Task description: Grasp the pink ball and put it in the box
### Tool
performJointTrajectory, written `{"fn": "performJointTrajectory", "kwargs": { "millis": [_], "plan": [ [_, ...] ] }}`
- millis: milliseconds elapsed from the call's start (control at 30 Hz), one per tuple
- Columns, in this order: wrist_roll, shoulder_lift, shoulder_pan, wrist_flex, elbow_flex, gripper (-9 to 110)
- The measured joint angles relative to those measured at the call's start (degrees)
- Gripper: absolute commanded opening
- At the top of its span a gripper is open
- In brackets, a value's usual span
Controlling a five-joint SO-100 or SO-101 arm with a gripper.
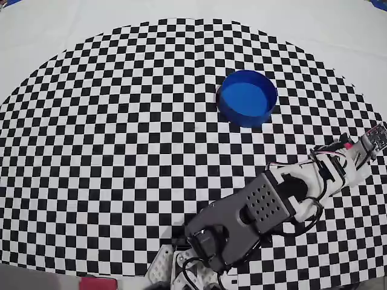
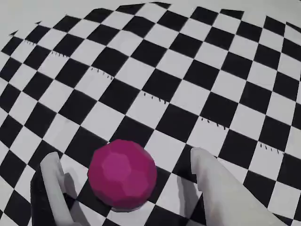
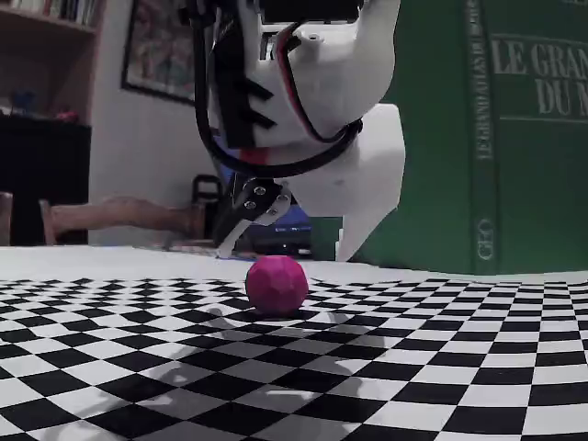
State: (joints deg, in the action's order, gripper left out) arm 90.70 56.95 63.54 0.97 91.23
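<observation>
One pink ball (image 2: pixel 122 175) sits on the checkered bench (image 2: pixel 178 70) between wide-open jaws holding nothing, not yet grasped, blue tub (image 1: pixel 247 98) empty at 11 o'clock from the gripper (image 1: pixel 370 144) overhead, so grasp, carry, drop remain.

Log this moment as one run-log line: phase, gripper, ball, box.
phase: pre-grasp | gripper: open, fingers either side of pink ball, above it | ball: on checkered mat, not lifted | box: empty
</observation>
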Motion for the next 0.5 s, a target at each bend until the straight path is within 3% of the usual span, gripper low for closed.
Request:
{"fn": "performJointTrajectory", "kwargs": {
  "millis": [500],
  "plan": [
    [0.0, -3.8, 0.0, 0.0, -3.0, 32]
  ]
}}
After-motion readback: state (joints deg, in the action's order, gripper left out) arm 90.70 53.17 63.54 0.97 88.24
